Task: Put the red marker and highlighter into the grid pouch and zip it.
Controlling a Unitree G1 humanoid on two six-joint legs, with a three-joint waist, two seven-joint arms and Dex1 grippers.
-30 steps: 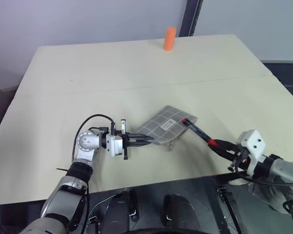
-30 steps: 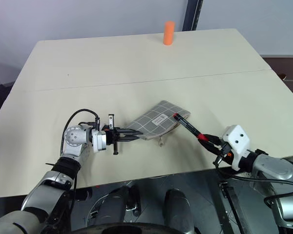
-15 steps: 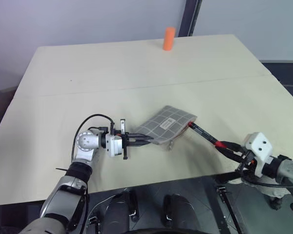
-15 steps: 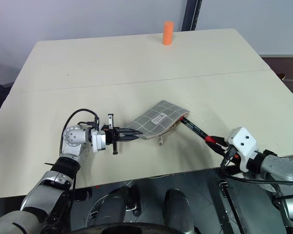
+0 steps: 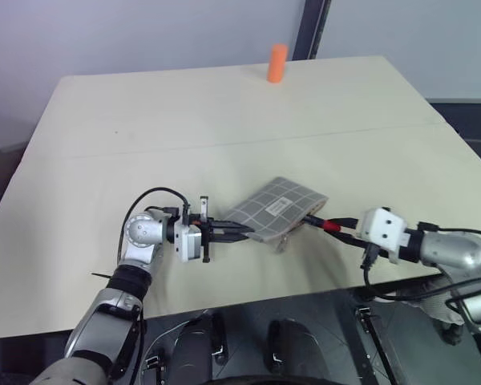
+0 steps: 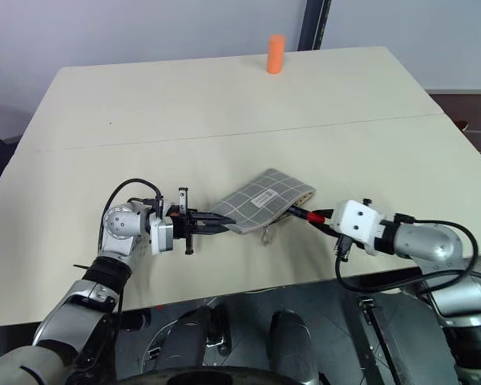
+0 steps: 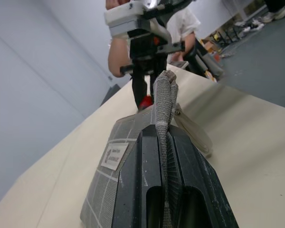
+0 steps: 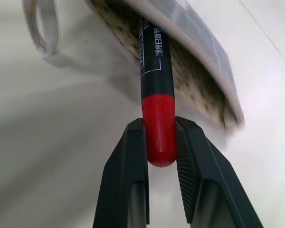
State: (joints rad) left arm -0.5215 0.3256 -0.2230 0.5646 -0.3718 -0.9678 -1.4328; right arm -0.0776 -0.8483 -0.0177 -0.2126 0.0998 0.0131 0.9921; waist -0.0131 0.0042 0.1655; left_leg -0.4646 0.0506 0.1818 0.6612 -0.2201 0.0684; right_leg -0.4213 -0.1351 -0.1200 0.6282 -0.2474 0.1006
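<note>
The grid pouch [image 5: 276, 204] lies near the table's front edge, grey with white lines and a small white label. My left gripper [image 5: 240, 233] is shut on its left edge, pinching the fabric [image 7: 162, 142] and holding it slightly raised. At the pouch's right end the mouth gapes, showing dotted lining. My right gripper [image 8: 159, 124] is shut on the red end of the red marker [image 8: 156, 80]. The marker's black front section reaches into the mouth. The highlighter is out of view.
An upright orange cylinder [image 5: 278, 63] stands at the table's far edge. A looped zipper pull [image 8: 38, 23] hangs by the pouch's mouth. The table's front edge [image 5: 305, 293] runs close below both grippers. A person [image 7: 183, 23] stands beyond the table.
My right gripper has swung left toward the pouch and rolled, carrying the marker. The marker's red tip now sits inside the mouth. The left gripper and pouch stayed put.
</note>
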